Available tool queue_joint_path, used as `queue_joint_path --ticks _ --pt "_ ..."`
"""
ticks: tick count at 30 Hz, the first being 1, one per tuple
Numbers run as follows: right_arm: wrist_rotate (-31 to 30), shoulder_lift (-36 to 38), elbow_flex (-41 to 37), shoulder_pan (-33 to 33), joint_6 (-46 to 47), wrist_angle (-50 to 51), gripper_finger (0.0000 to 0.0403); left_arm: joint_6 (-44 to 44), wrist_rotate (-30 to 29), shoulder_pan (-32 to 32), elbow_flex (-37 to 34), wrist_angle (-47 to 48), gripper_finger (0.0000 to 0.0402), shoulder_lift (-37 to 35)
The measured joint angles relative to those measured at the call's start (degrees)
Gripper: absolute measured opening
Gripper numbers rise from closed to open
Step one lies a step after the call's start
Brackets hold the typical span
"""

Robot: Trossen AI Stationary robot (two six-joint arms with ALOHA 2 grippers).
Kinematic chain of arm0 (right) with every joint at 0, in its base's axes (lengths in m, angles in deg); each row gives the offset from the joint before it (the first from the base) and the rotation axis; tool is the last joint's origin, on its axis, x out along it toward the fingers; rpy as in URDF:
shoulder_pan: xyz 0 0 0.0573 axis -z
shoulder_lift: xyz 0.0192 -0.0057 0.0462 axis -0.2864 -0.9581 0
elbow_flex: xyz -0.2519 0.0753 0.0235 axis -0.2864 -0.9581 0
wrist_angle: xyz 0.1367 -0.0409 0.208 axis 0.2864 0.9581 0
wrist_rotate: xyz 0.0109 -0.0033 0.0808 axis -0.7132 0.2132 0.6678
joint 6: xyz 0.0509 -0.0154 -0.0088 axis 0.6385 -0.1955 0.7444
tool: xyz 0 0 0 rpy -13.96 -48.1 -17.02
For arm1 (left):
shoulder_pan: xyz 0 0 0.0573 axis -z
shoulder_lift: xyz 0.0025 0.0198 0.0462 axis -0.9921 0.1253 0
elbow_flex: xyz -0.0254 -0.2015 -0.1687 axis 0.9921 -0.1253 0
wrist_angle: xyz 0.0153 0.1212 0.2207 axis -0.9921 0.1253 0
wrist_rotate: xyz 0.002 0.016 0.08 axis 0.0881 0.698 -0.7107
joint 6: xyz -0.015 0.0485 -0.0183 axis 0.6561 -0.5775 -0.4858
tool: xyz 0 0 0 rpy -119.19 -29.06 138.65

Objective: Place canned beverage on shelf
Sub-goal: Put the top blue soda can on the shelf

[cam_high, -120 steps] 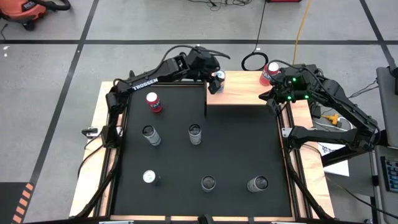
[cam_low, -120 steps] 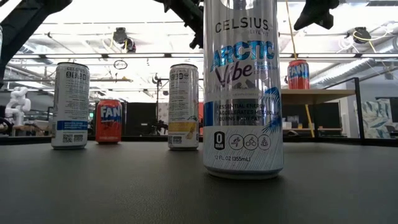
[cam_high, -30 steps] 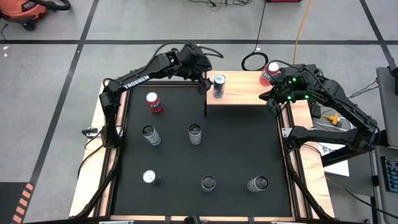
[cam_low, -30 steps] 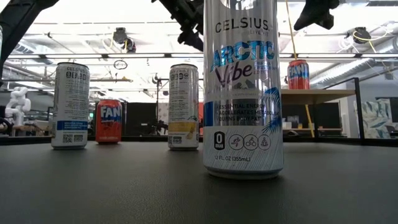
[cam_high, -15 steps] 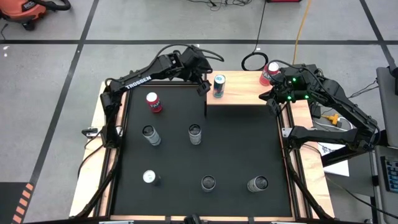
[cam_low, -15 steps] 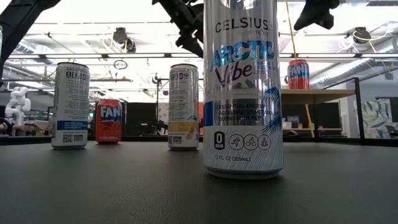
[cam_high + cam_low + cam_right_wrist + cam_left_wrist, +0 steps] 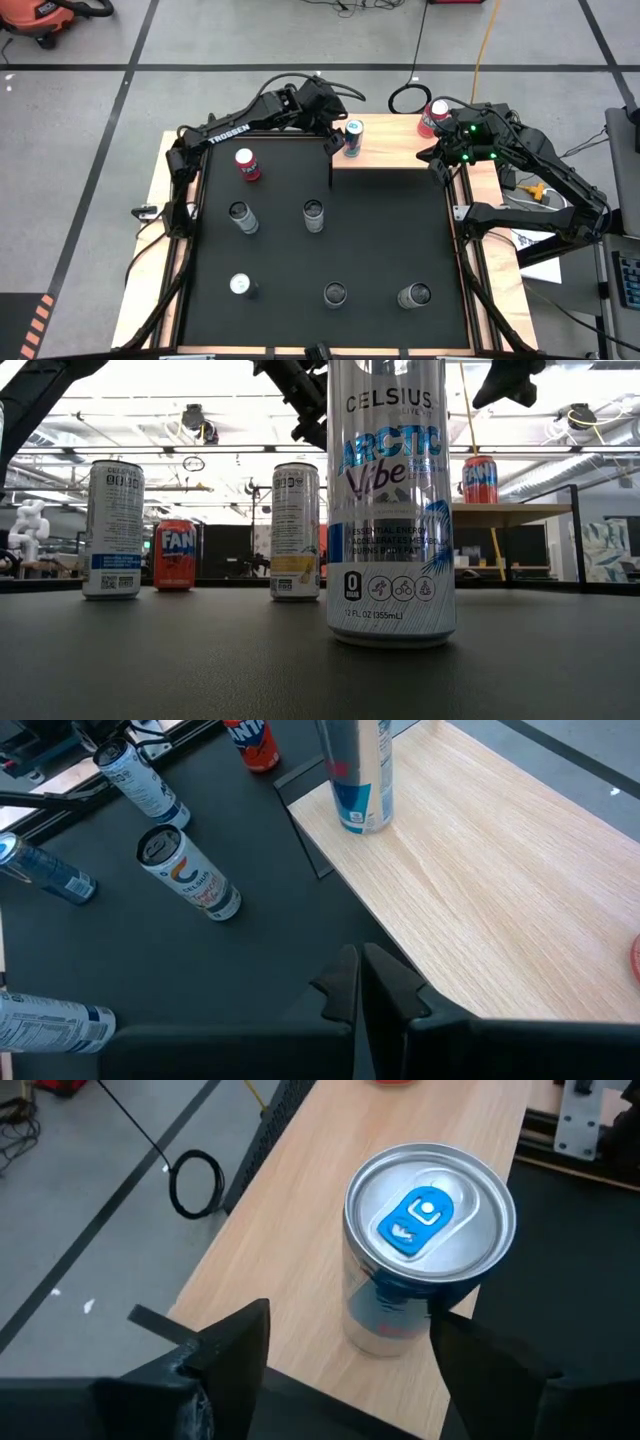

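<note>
Cans stand scattered on the black mat, a red one far left. Left gripper hovers by the shelf's left end, jaws spread apart, clear of the blue-tabbed can standing upright there. Right gripper, jaws closed on nothing, waits at the shelf's right end beside another red can.

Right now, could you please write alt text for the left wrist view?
A silver can with a blue pull tab stands upright on the light wooden shelf. The left gripper is open, its dark fingers apart on either side of the can, not touching it.
</note>
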Motion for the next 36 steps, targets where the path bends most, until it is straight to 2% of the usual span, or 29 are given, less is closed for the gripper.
queue_joint_path --ticks 14,36 --pt "0.0 0.0 0.0 0.0 -0.2 0.0 0.0 -0.1 0.0 0.0 0.0 -3.3 0.0267 1.6" --pt "-0.2 0.0 0.0 0.0 -0.4 -0.1 0.0 -0.2 1.1 0.2 0.0 -13.3 0.0266 4.7"
